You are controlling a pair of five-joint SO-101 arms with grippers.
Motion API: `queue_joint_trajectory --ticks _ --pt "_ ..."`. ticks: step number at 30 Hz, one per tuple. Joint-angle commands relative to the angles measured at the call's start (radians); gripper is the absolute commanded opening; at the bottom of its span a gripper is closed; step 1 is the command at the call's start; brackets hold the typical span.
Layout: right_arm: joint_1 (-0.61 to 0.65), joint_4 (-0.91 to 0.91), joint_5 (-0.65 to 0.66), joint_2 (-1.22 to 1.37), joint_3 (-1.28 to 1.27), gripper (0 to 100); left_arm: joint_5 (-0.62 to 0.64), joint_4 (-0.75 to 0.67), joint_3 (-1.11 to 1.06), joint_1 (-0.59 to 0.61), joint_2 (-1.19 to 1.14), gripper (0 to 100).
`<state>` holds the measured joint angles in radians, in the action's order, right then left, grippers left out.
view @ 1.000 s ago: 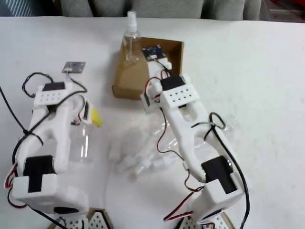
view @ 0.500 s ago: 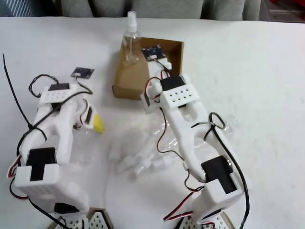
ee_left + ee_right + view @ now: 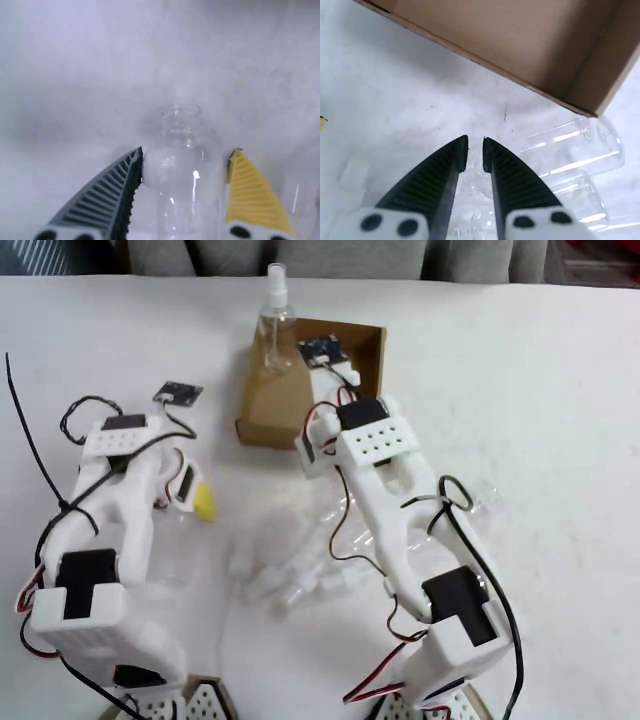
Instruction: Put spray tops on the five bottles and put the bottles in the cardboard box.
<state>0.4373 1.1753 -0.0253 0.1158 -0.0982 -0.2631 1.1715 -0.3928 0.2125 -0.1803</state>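
Both arms are white printed shells with black servo blocks set into them. In the overhead view, the left arm (image 3: 105,530) sits at eight o'clock and the right arm (image 3: 400,510) at five o'clock. Each carries a plate pierced with rows of small round holes, loose black cables and thin red and white wires. At each twelve o'clock end sits a small dark circuit card: the left board (image 3: 178,393) and the right board (image 3: 322,346). The left end effector (image 3: 187,151) has one grey and one yellow ribbed finger; the right end effector (image 3: 474,139) has two black ribbed ones — dark screw holes mark all four roots.
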Motion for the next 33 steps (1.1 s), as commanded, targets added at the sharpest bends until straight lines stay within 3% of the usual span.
queue_joint_trajectory --ticks 1,2,8,15,22,29,33 --pt "-0.013 -0.013 0.011 -0.004 0.046 2.7 -0.006 -0.018 0.051 -0.012 -0.001 11" --pt "-0.013 -0.013 0.011 -0.004 0.046 2.7 -0.006 -0.028 0.051 -0.012 -0.001 7" --pt "-0.013 -0.013 0.011 -0.004 0.046 2.7 0.018 -0.038 0.051 -0.012 0.005 8" --pt "-0.013 -0.013 0.011 -0.004 0.048 2.7 0.433 -0.038 0.089 -0.015 -0.001 9" --pt "-0.013 -0.013 0.011 -0.004 0.048 2.7 0.450 -0.104 0.054 -0.016 0.004 9" --pt "-0.013 -0.013 0.011 -0.004 0.048 2.7 0.446 -0.054 0.055 -0.015 0.004 29" --pt "-0.013 -0.013 0.011 -0.004 0.048 2.7 0.445 -0.051 0.055 -0.012 0.004 31"
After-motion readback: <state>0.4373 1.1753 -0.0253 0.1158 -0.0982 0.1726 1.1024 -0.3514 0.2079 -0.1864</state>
